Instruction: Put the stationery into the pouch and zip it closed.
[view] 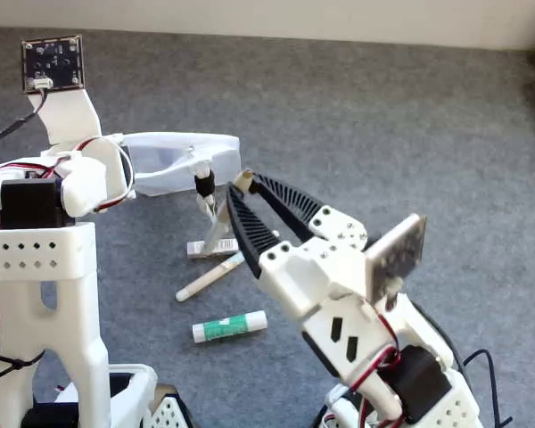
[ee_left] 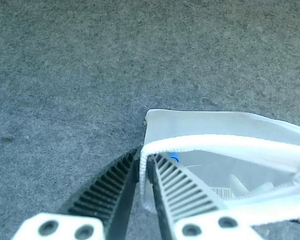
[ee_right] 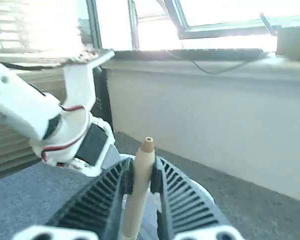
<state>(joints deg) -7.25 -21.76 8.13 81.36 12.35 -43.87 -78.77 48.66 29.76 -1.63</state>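
The white translucent pouch [view: 180, 161] hangs above the grey carpet with its mouth open. My left gripper [ee_left: 145, 163] is shut on the rim at one end of the pouch [ee_left: 225, 145], and pale items lie inside it. My right gripper [view: 237, 194] is shut on a beige pen [ee_right: 139, 180] whose tip [view: 242, 181] sits right at the pouch's near corner. A black-banded white item [view: 203, 185] hangs or leans just below the pouch edge. On the carpet lie a white pen [view: 211, 276], a green-and-white glue stick [view: 229, 326] and a small white flat piece [view: 207, 249].
The left arm's white tower [view: 49, 267] stands at the left, the right arm's body [view: 366, 330] at the lower right. Open grey carpet [view: 410, 134] stretches behind and to the right. A wall and window [ee_right: 215, 30] stand beyond the carpet.
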